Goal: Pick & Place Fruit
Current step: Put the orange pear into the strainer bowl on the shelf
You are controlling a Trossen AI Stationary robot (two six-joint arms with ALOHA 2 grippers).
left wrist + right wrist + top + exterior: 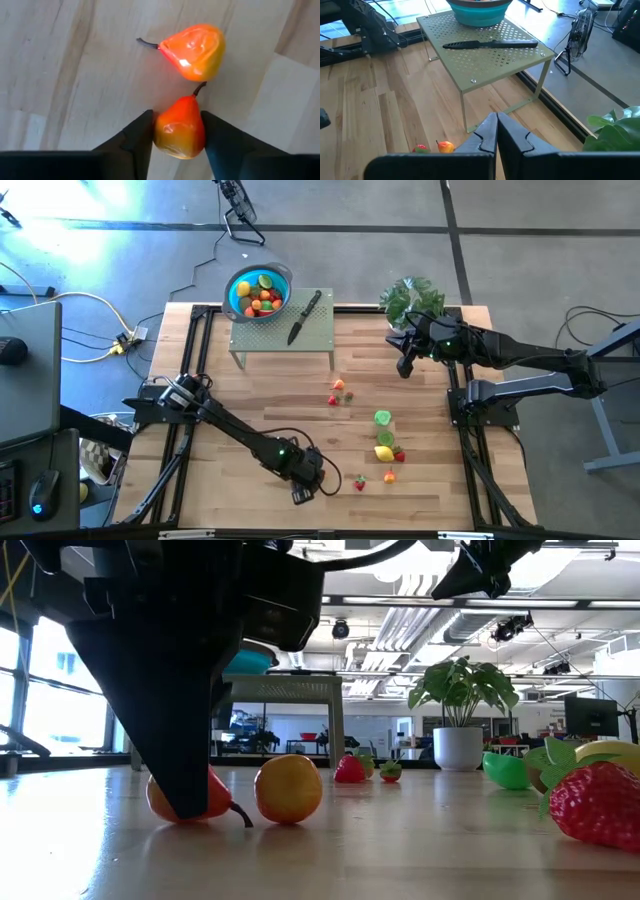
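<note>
Right now the left end effector (177,137) is down at the table (60,75) with one finger on either side of a small red-orange pear piece (179,131), jaws drawn in against its flanks but not clearly clamped, while a second orange pear half (195,51) lies just beyond the fingertips, stem pointing off to the side. Glossy and hard-looking, the piece is probably light, stiff and somewhat slippery, so the wide belly is the safest hold, not the tapering neck. Off beside the potted plant (410,298), the right end effector (496,131) waits closed and empty.
</note>
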